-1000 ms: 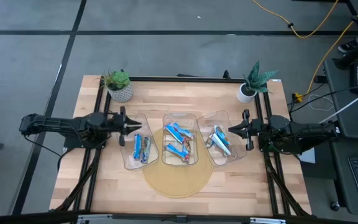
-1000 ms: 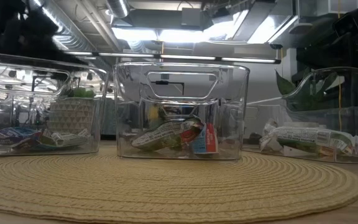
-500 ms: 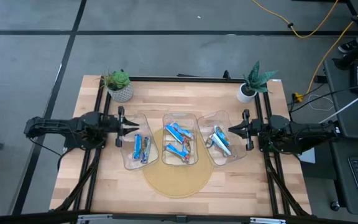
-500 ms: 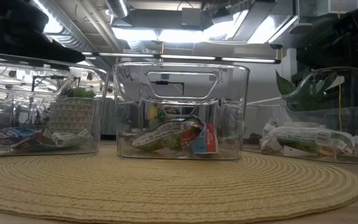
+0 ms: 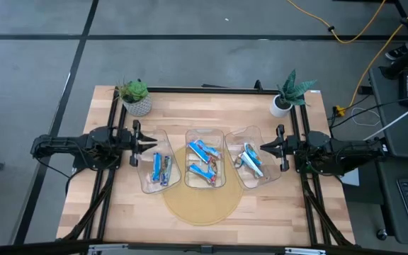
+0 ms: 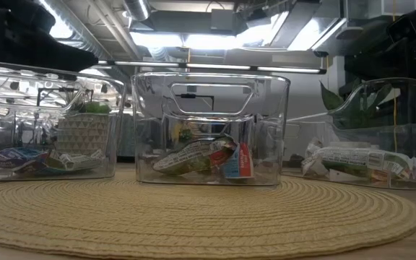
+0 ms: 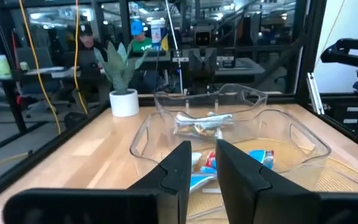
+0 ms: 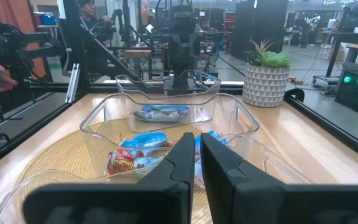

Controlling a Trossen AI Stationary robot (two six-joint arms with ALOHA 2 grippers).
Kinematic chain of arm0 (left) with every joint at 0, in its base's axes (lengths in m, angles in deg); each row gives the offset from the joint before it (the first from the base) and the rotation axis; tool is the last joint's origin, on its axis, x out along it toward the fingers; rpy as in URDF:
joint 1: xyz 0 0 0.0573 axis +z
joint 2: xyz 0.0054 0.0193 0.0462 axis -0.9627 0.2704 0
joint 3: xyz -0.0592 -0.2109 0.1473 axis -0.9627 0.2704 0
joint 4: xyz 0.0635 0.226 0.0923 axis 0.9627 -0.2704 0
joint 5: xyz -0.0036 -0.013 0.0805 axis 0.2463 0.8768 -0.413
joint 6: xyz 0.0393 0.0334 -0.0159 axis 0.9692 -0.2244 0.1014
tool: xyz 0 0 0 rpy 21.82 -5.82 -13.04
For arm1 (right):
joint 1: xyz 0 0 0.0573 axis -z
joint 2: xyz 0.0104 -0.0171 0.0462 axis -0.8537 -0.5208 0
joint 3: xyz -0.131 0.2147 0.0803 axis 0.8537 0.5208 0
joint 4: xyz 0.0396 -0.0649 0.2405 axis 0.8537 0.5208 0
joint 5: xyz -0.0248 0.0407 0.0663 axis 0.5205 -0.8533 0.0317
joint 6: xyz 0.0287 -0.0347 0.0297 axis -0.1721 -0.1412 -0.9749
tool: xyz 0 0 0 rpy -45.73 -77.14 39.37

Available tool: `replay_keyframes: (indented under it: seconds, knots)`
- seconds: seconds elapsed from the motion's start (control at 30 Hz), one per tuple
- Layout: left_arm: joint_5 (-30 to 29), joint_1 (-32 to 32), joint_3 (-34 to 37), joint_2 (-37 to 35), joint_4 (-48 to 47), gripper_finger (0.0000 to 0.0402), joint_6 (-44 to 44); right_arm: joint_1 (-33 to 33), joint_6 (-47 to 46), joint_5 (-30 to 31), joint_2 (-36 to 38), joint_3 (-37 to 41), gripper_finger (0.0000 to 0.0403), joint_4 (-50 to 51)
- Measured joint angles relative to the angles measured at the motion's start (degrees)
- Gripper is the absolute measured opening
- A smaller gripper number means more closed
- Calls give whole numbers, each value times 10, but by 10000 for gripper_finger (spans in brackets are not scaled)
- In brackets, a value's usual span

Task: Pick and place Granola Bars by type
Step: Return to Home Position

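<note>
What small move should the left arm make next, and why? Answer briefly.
Probably draw the left gripper slightly back from the left clear plastic bin, to mirror the parked right gripper. All visible shiny wrapped granola bars lie inside the clear bins, with none on the wooden table.

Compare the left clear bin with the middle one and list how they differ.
The left bin holds blue-wrapped granola bars; the middle bin holds red-marked bars. The left bin sits turned at an angle, mostly off the round woven mat; the middle bin sits square on it. Both are clear plastic with cut-out handles.
</note>
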Motion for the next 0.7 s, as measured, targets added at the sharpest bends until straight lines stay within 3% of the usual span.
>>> replay_keyframes:
  seconds: [0.7]
  knots:
    - [0, 0, 0, 9, 0, 67, -6, 0, 0, 0, 0, 0, 31, 0]
